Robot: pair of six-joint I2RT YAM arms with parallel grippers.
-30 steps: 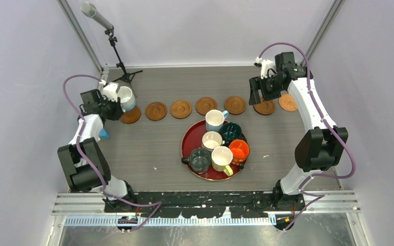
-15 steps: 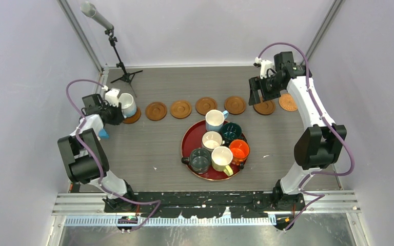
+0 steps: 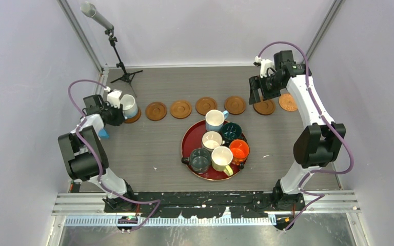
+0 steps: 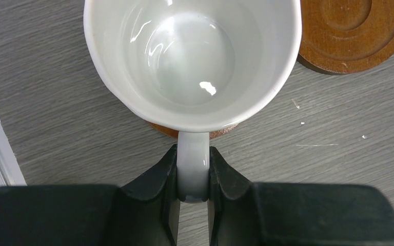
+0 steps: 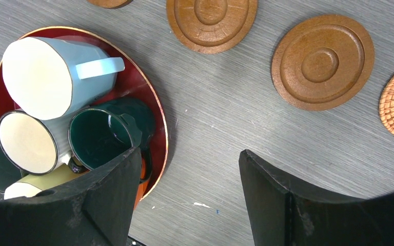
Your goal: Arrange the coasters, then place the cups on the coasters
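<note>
While left hand (image 4: 193, 171) pinches white cup (image 4: 192, 56) handle over end coaster (image 4: 223, 133), prob. touching, right hand (image 5: 189, 156) agape, raised

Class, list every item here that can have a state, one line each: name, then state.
white cup, upright, gripped by its handle over the end coaster
left gripper, shut on the white cup
right gripper, open, empty
end coaster, under the white cup; contact unclear
other coasters, bare, in a row
tray cups, six, upright on the tray
tray, loaded
</note>
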